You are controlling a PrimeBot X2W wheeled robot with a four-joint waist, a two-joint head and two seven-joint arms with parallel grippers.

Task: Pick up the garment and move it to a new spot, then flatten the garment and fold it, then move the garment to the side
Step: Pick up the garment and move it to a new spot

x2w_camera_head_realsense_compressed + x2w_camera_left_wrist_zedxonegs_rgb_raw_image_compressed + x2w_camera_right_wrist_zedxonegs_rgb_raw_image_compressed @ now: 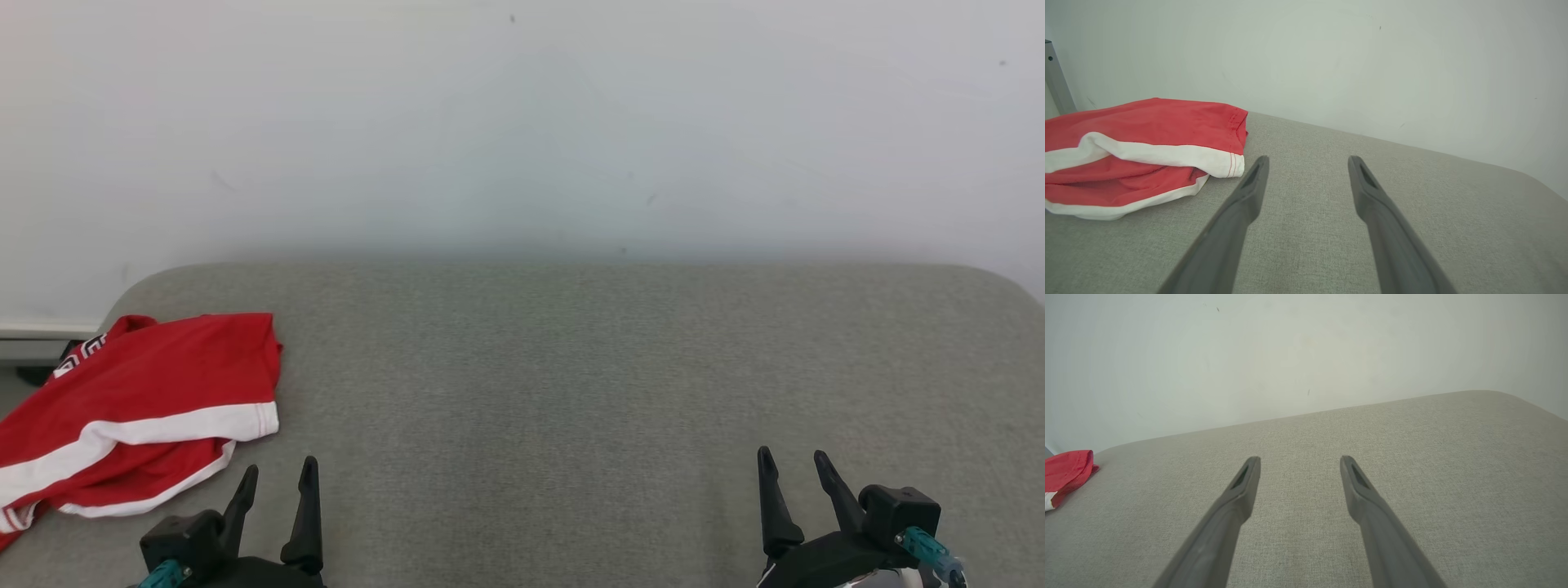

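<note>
A red garment [131,408] with white bands lies folded at the left edge of the grey fabric surface [571,392], part of it hanging past the edge. My left gripper [279,474] stands open just to the right of its near corner, apart from it and holding nothing. In the left wrist view the garment [1139,155] sits left of my open left gripper [1308,161]. My right gripper [792,461] is open over bare fabric at the lower right. The right wrist view has the right gripper [1300,461] open and the garment [1065,475] far off to the left.
A white wall [522,122] rises behind the rounded back edge of the surface. A grey ledge with a dark foot [33,363] shows beyond the left edge. A metal post [1057,81] stands at the far left of the left wrist view.
</note>
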